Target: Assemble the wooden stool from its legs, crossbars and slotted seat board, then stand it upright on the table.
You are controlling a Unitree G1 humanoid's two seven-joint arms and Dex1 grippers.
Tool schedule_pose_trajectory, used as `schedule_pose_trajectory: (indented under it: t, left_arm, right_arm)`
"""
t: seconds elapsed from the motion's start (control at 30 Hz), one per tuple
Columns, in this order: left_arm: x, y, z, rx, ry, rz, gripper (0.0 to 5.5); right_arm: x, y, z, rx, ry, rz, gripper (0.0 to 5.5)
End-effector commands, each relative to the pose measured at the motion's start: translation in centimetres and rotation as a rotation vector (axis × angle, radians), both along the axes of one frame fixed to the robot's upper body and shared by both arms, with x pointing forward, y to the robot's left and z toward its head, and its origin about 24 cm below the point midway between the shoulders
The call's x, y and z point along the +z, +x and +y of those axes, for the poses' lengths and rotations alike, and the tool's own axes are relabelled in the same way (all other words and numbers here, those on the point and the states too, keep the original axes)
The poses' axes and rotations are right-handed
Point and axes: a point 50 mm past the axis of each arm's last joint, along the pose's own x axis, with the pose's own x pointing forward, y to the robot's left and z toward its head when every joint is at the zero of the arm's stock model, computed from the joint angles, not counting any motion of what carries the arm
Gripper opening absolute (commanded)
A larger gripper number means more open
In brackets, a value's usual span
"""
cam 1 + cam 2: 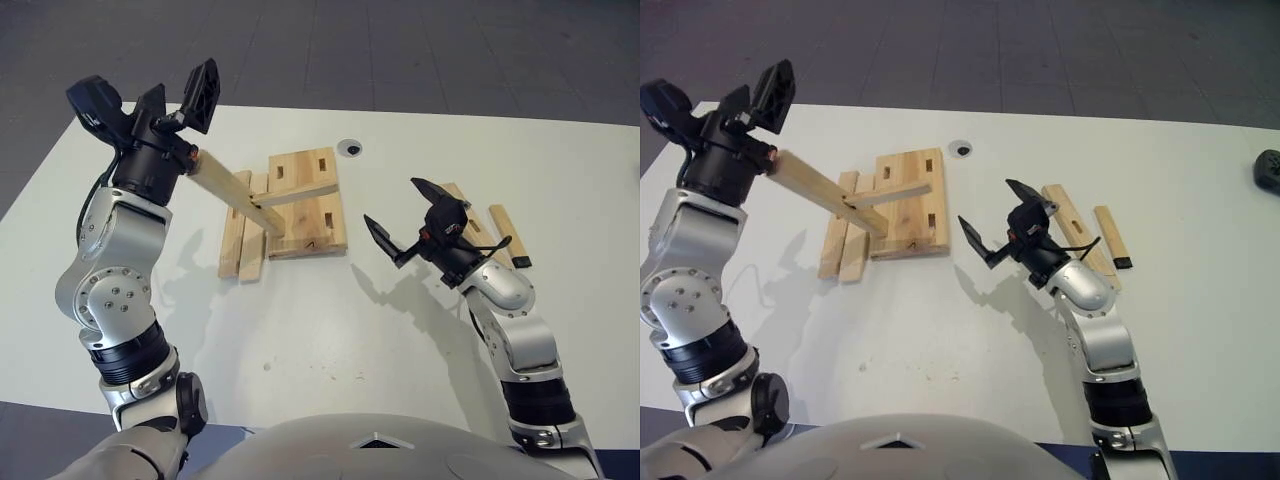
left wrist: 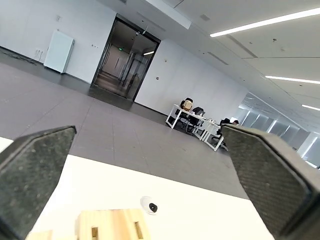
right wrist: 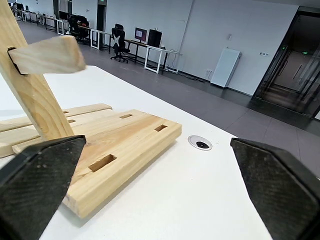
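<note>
White table, seat board between left gripper and right gripper

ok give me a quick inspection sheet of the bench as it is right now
surface: white table, round port near far edge
job's things: slotted seat board flat; leg with crossbar leaning up from it; two loose pieces flat on its left, two spare pieces on its right
clutter: dark object at right edge
grippers: left gripper open, empty, raised by leg's top; right gripper open, empty, over table
cables: black lead at right wrist
surroundings: grey floor, office desks
</note>
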Motion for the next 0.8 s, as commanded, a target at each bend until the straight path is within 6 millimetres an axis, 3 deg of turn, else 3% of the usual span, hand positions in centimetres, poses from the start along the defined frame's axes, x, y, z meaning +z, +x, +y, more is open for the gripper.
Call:
schedule_pose_trajectory:
  t: [0.03,0.13,0.27,0.33,0.4,0.47,0.53,0.7,0.8]
  left_arm:
    - [4.1,-0.4,3.1,0.124,-0.056,-0.105,5.39]
    - [5.0,-0.3,5.7,0.223,-0.089,-0.103,5.39]
    - [4.0,0.7,7.7,0.281,-0.085,-0.016,5.39]
    - [1.4,0.8,7.9,0.287,0.073,0.116,5.39]
    - [-2.5,0.2,7.9,0.256,0.237,0.28,5.39]
    - [-6.6,-0.7,7.2,0.178,0.343,0.441,5.39]
    - [-9.1,-1.5,5.1,0.074,0.42,0.535,5.39]
    - [-11.8,-2.1,1.9,-0.05,0.523,0.623,5.39]
    - [-13.0,-2.0,1.0,-0.088,0.572,0.646,5.39]
  right_arm:
    - [0.3,0.2,-0.1,-0.01,0.007,-0.016,5.4]
    - [0.2,-0.1,-0.5,-0.041,0.008,-0.017,5.4]
    - [0.2,-0.5,-1.0,-0.098,0.015,-0.026,5.4]
    - [0.0,-1.1,-1.2,-0.126,0.02,-0.017,5.4]
    - [-0.2,-1.5,-1.1,-0.126,0.016,-0.005,5.4]
    - [-0.3,-1.7,-1.3,-0.135,0.011,-0.001,5.4]
    - [-0.2,-1.6,-1.5,-0.144,0.009,-0.003,5.4]
    - [-0.3,-1.6,-1.5,-0.147,0.008,-0.001,5.4]
    - [-0.2,-1.8,-1.5,-0.147,0.011,0.0,5.4]
